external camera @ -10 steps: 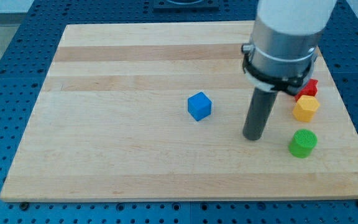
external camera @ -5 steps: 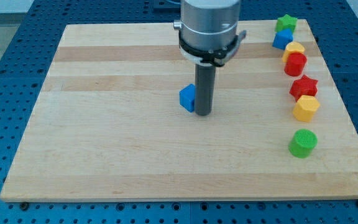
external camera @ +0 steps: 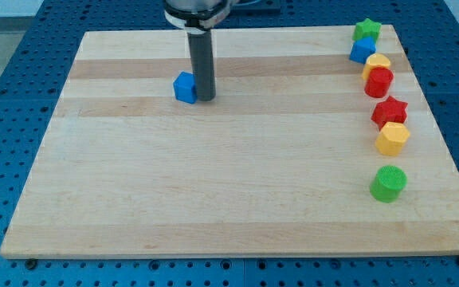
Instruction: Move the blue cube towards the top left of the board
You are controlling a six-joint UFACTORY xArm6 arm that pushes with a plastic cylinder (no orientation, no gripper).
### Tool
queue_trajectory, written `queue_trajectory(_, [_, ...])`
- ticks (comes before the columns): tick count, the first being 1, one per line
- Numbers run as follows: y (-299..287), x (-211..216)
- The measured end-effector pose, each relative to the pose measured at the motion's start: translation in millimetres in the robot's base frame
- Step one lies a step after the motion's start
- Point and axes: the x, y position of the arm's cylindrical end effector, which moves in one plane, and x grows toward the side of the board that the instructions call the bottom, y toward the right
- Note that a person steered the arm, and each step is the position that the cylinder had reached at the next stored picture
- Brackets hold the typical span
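Tip: my tip (external camera: 205, 99) is a plain rod end, no jaws, so nothing to open or clench; it presses against the blue cube's right face and grasps nothing.
Blue cube: blue cube (external camera: 184, 88) sits touching my tip, on its left and a shade toward the view's top; upper-middle of the board (external camera: 134, 191), left of centre.
Key relation: cube lies left of my tip, and the goal corner lies further left and up from the cube. Tip, cube and corner are roughly in line, with the corner a bit more toward the view's top than the current contact line.
Axis: cube is compact, no long axis worth noting; one corner edge faces the camera.
Next push (judgement): push left and up; contact slightly low on the right face would steer it up.
Risk (judgement): off-centre contact could spin the cube off my tip.
Progress (judgement): well along, not yet at the corner.
Others: green cylinder (external camera: 388, 183), yellow hexagon (external camera: 392, 139), red star (external camera: 390, 110), red cylinder (external camera: 378, 82) and the remaining blocks are far right of my tip, well apart, not in the path.
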Motion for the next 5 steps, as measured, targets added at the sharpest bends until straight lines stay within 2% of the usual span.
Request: queue_trajectory(5, [-93.1,-54.4])
